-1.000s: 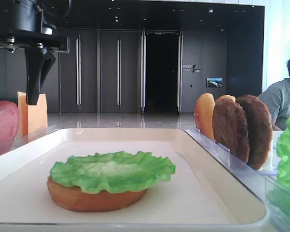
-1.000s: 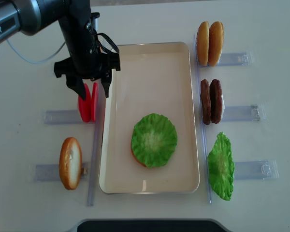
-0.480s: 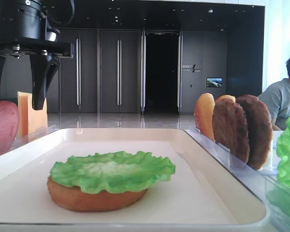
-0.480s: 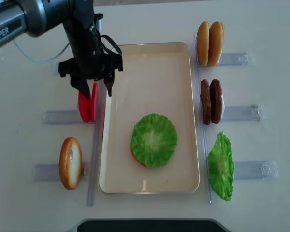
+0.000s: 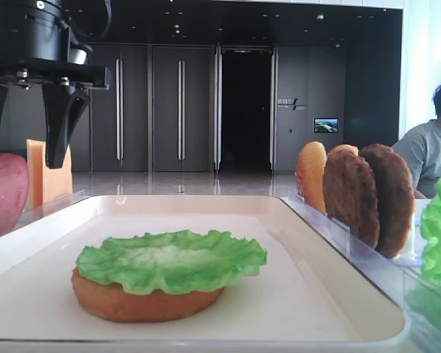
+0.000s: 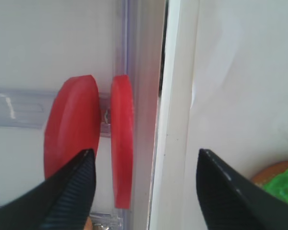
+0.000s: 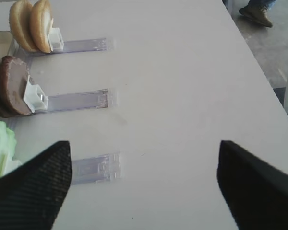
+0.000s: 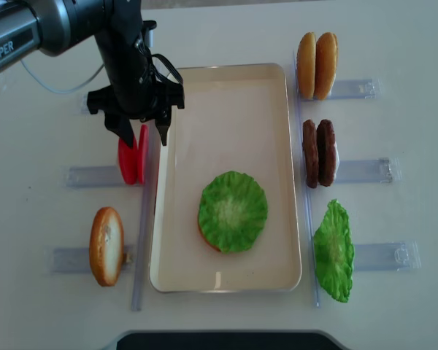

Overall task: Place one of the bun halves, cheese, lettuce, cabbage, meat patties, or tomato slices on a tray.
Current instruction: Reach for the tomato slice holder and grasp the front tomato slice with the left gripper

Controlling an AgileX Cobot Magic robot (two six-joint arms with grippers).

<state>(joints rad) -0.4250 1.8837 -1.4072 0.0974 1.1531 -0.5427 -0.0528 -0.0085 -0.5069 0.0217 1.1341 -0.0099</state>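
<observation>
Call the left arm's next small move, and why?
Probably lower straight down and close on the tomato slice nearest the tray. The left gripper is open above the two upright tomato slices, that slice sits between its fingertips, and the tray holds only a bun half topped with lettuce.

Legible text: "PiPER" in white letters on the grey link of the left arm (image 8: 29, 33), far left of the overhead view. The far wall sign (image 5: 289, 104) is too small to read.

You see a seated person in a grey shirt (image 5: 431, 158) at three o'clock, and clear plastic holder rails (image 8: 365, 170) lying on the white worktop (image 8: 394, 44).
</observation>
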